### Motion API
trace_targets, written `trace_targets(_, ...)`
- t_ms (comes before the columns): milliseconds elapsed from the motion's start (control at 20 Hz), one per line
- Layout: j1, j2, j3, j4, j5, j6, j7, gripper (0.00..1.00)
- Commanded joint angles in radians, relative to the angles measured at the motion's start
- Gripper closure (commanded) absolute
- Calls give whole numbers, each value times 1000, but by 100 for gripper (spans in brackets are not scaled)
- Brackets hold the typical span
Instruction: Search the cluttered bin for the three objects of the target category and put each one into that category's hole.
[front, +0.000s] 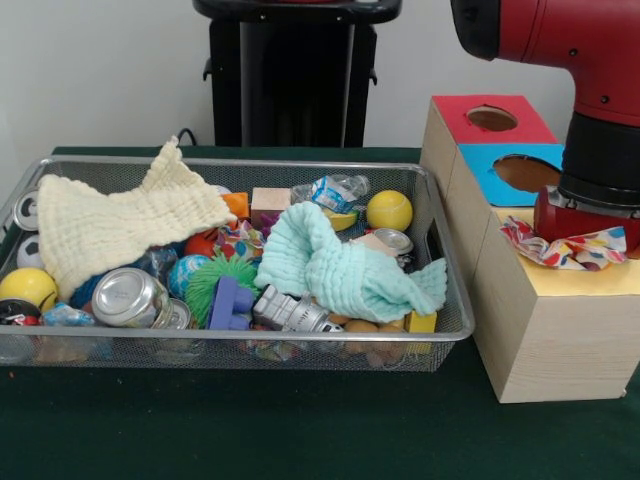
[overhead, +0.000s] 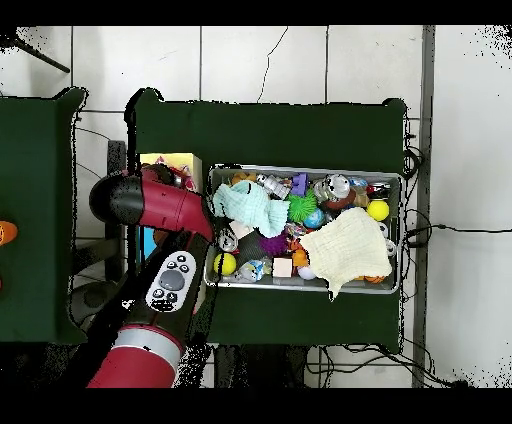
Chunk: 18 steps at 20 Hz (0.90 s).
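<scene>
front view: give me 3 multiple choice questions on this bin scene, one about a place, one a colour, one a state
1. Where does the patterned cloth lie?
A. on the yellow box top, under the arm
B. in the mesh bin
C. on the red box top

2. What colour is the cloth draped over the middle of the mesh bin?
A. red
B. mint green
C. black

3. What state is the hole in the red box top in?
A. covered by a cloth
B. plugged with a ball
C. open and unblocked

Answers:
1 A, the patterned cloth sits on the yellow box top just below the arm's end.
2 B, the mint green cloth lies across the toys there, while the cream cloth is off to one side.
3 C, the round hole shows dark with nothing over it.
</scene>
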Motion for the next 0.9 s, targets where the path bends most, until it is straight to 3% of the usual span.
trace_targets(50, -53, 187, 167, 28, 41, -149, 274, 0)
trace_targets(900, -39, 28, 125, 155, 19, -37, 257, 0)
